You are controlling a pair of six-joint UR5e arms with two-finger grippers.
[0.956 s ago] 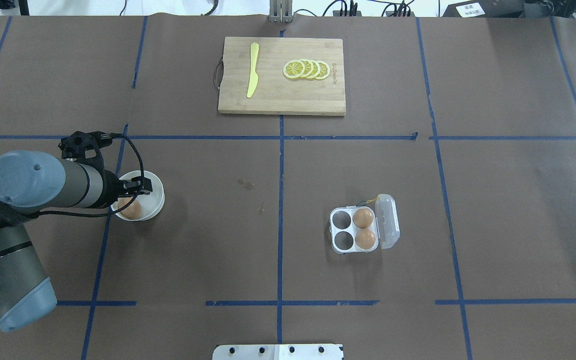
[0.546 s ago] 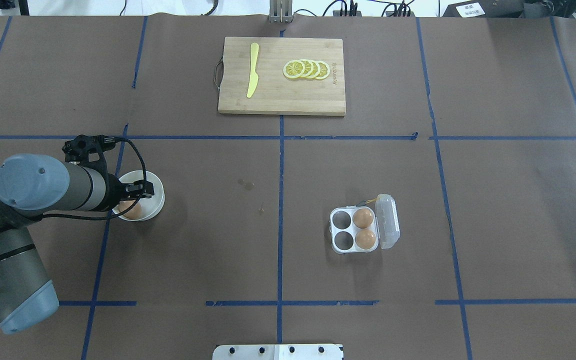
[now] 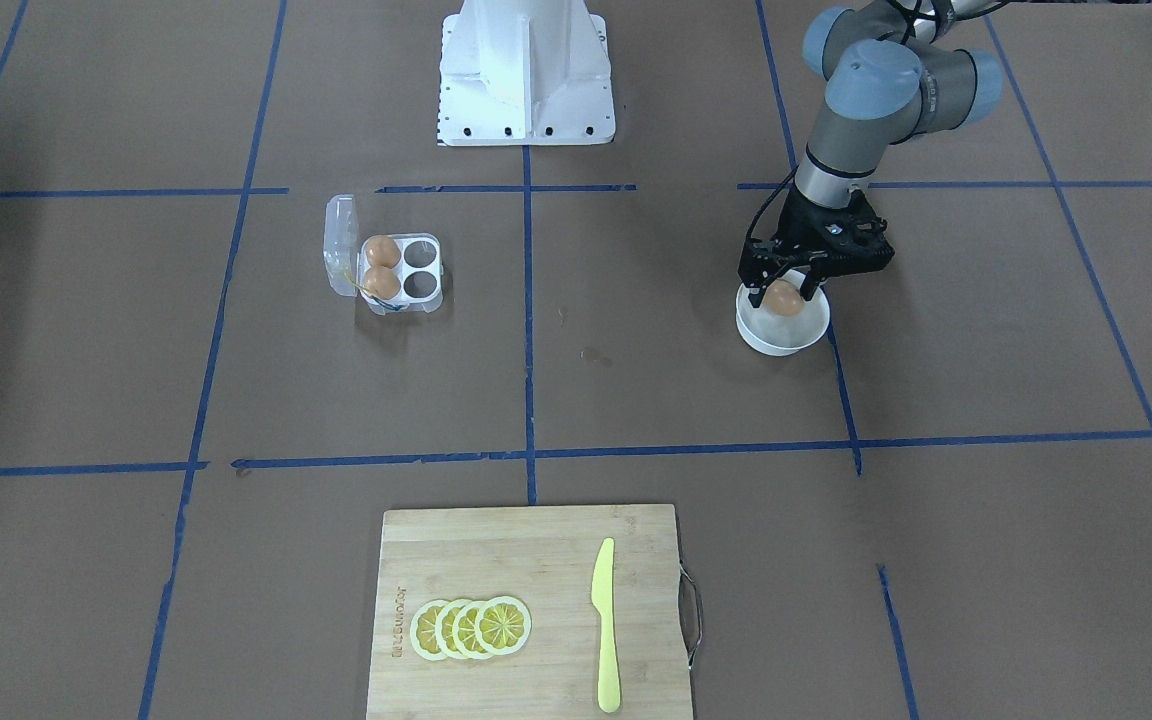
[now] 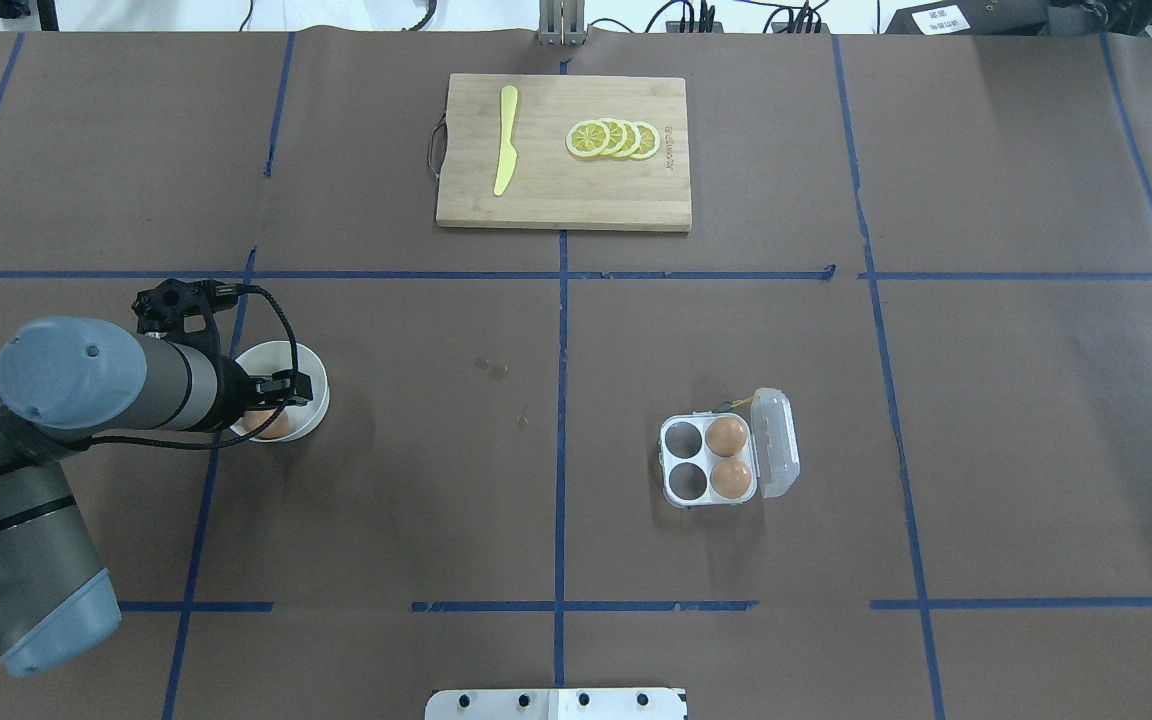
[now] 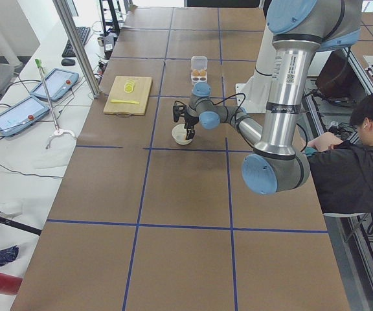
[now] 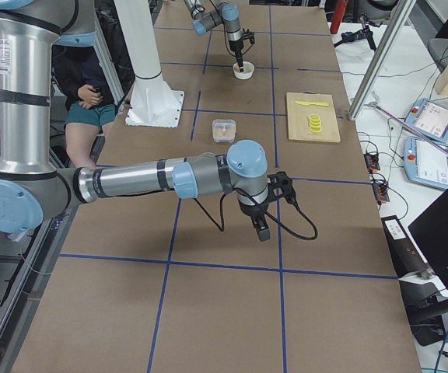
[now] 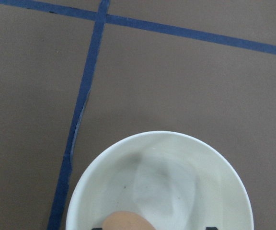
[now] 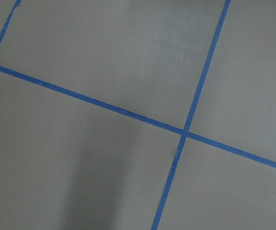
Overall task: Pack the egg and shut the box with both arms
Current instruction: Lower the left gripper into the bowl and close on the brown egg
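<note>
An orange-brown egg [image 3: 786, 298] lies in a round white bowl [image 3: 781, 340] on the robot's left side of the table. My left gripper [image 3: 784, 292] hangs over that bowl, open, with a finger on either side of the egg. The left wrist view shows the egg [image 7: 128, 221] at its bottom edge inside the bowl [image 7: 210, 191]. The clear box [image 4: 684, 481] sits right of centre with its lid [image 4: 776, 443] folded open and two brown eggs in its right-hand cells. My right gripper [image 6: 261, 227] shows only in the exterior right view, high over bare table; I cannot tell its state.
A wooden cutting board [image 4: 563, 190] at the far middle carries lemon slices [image 4: 613, 138] and a yellow knife [image 4: 505, 140]. The white robot base [image 3: 526, 70] stands at the near edge. A seated person [image 5: 361, 162] is beside the table behind the robot.
My left arm has shifted slightly toward the robot's side and its gripper has come down lower over the bowl, covering more of the egg. The box has not moved.
</note>
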